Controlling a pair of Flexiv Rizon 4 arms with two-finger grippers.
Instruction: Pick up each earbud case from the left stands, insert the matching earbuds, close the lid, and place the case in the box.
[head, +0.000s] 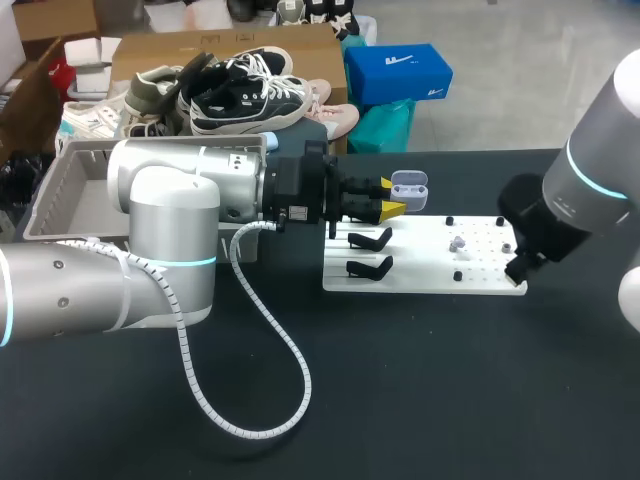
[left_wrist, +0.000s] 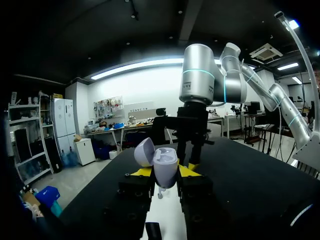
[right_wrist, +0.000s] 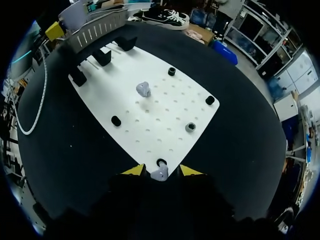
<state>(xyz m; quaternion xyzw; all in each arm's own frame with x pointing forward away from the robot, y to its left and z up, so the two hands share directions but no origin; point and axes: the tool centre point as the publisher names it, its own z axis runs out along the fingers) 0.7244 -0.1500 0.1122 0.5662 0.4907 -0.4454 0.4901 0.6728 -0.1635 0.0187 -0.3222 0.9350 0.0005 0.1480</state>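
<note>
Case (left_wrist: 166, 170) stands upright, clamped in left jaws, lid (left_wrist: 144, 151) open; earbud (right_wrist: 160, 174) between right jaws, grip unclear.

silver arms (head: 170, 205) with cyan light rings, black wrists, a white ribbed cable (head: 303, 375).

Black stands (head: 370, 238) and low pegs (head: 457, 276) break up the white board (head: 420, 268).

Pale lilac earbud case (left_wrist: 165, 167), white pegboard (head: 430, 268), black table (head: 450, 390).
</note>
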